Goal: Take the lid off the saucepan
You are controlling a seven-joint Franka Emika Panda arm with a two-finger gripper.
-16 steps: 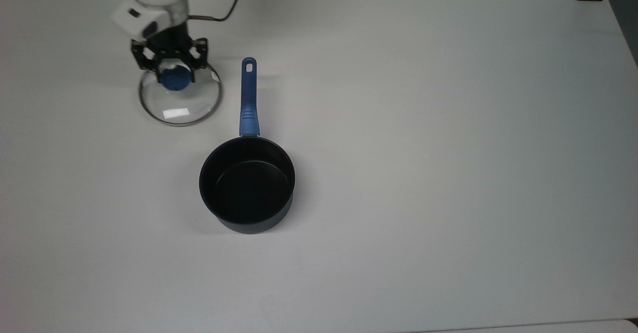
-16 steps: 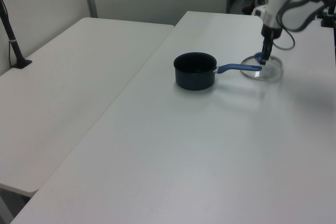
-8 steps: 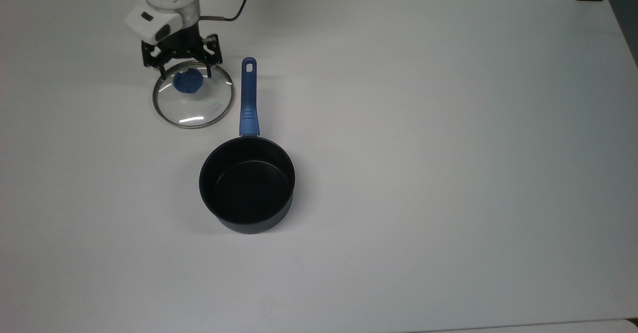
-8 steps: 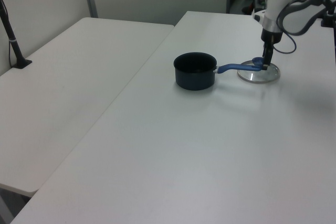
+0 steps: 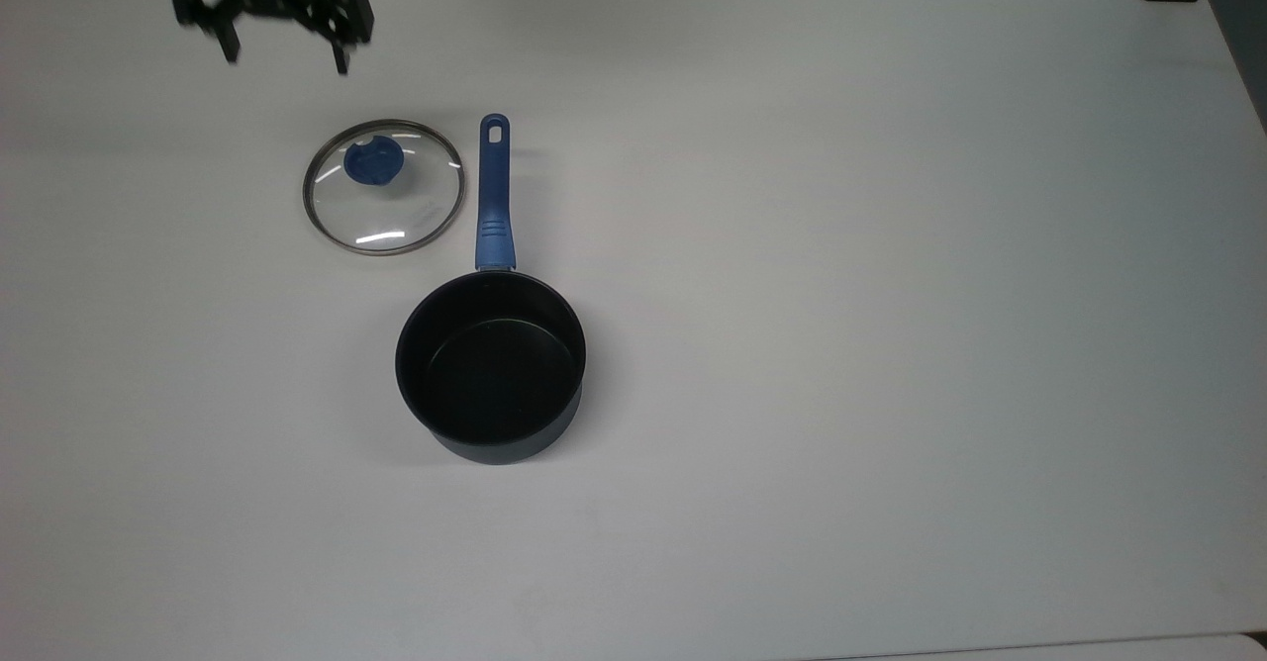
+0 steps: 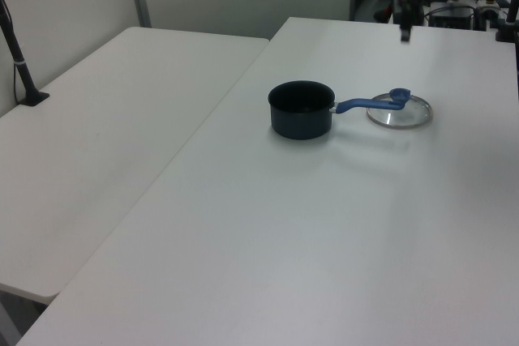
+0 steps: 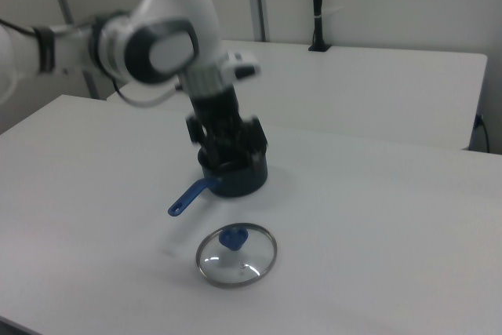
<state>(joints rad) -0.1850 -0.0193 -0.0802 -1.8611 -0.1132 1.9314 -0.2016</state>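
White table (image 5: 841, 245) holds lid (image 5: 384, 188) beside saucepan (image 5: 491, 364); fingers (image 5: 285, 55) apart, arm partly cropped.

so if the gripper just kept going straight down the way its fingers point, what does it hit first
Probably the lid. The open gripper hangs above the tabletop, roughly straight above the lid and well away from the saucepan. Depth is hard to judge, so that is a guess.

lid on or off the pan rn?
Off. The lid lies flat on the table beside the saucepan, whose black inside is uncovered. The gripper is open, clear of it.
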